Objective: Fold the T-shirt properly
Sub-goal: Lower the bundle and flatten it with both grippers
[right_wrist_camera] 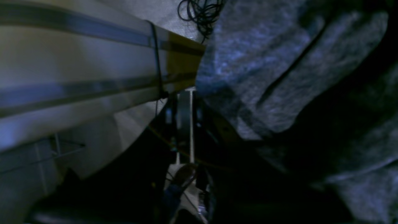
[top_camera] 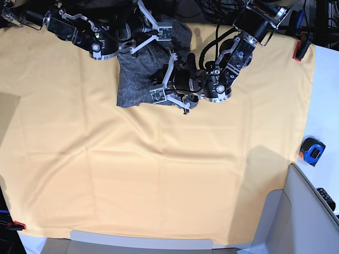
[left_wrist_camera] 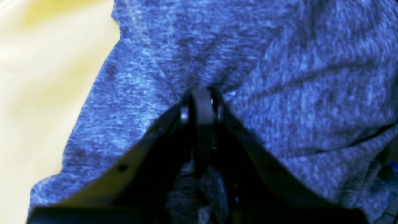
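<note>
1. Up close, the left wrist view is soft and blurred. The left gripper (left_wrist_camera: 202, 93) has its jaws pressed together with a pucker of the T-shirt (left_wrist_camera: 279, 77) gathered at their tips, so it is clenched on the fabric. Heather-grey knit fills everything ahead of and to the right of the fingers; the yellow table cloth (left_wrist_camera: 37, 93) shows only off to their left. The gripper's lower body is a dark mass cut off by the frame's bottom edge.

2. Next, the right wrist view is very dark. The right gripper (right_wrist_camera: 185, 93) shows as narrow, closed jaws; grey folds of the T-shirt (right_wrist_camera: 264, 77) hang just to their right, touching or nearly so. Whether cloth is actually pinched cannot be made out. A pale, striped blurred surface (right_wrist_camera: 77, 68) lies to the left and a coil of black cable (right_wrist_camera: 200, 12) sits ahead.

3. Finally, the base view alone shows the whole layout: the T-shirt (top_camera: 151, 66) held up off the table, hanging over the far part of the table cloth (top_camera: 159, 174), between both arms. The left gripper (top_camera: 159, 94) meets its near edge; the right gripper (top_camera: 159, 34) is at its far part. Both fingertips are too small to read here.
</note>
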